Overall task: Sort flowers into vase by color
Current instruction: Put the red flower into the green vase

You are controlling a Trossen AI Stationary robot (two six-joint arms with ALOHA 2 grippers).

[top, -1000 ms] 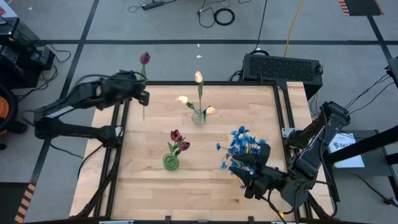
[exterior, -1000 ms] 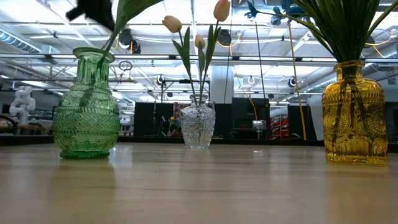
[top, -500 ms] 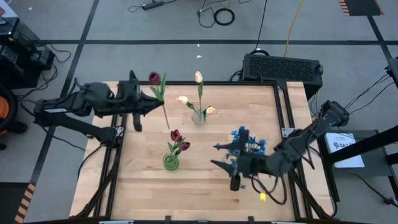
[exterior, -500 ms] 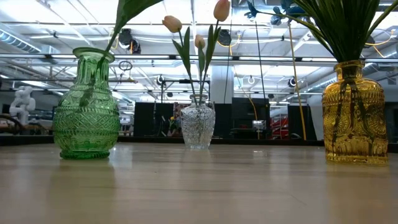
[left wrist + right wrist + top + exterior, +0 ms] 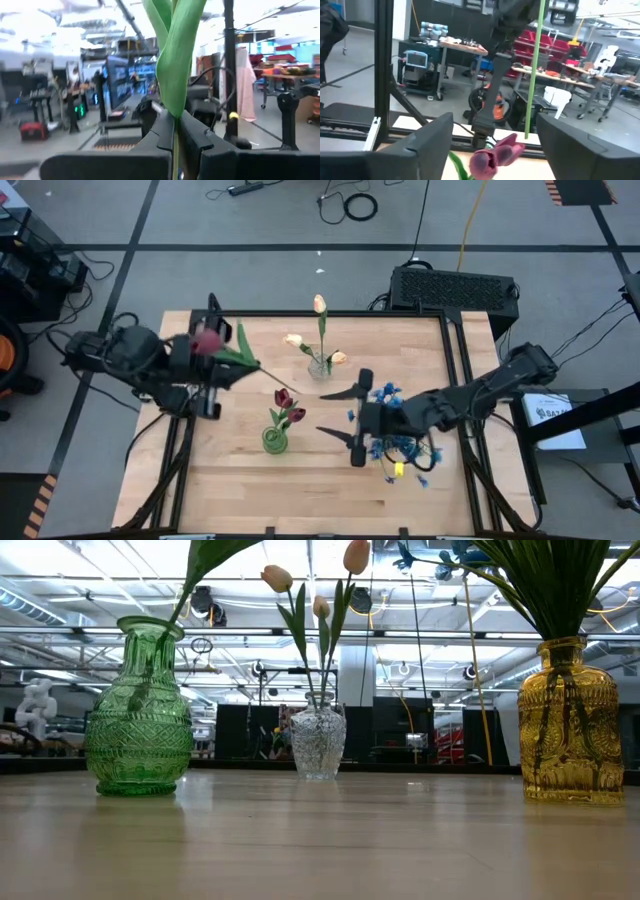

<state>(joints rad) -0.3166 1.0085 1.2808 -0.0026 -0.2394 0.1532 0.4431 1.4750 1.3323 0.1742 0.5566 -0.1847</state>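
Two fingers of my left gripper (image 5: 222, 363) are pinched on a thin green stem, and in my left wrist view those dark, blocky fingers (image 5: 165, 131) squeeze it just below a long smooth leaf (image 5: 174, 55). That stem belongs to a dark red tulip (image 5: 206, 342), whose bloom sits back over my wrist while the leafy stem (image 5: 252, 363) slants out past my fingertips toward the middle of the pale wooden table (image 5: 240, 470).

Just beyond the stem's free end stands the ribbed green glass vase (image 5: 139, 712), bulbous with a narrow neck, holding two more dark red tulips (image 5: 286, 406). Farther off from my left gripper is the small clear cut-glass vase (image 5: 318, 741) with three cream-peach tulips (image 5: 319, 304) on tall stems.

My right gripper (image 5: 352, 423) hangs between the green vase and the blue clustered blooms (image 5: 392, 412), its fingers (image 5: 341, 392) spread wide and holding nothing. Those blue flowers rise from a squat amber vase (image 5: 570, 724) of patterned glass close by that gripper's wrist. Through the right wrist view, red tulip heads (image 5: 495, 152) show between the spread fingers.
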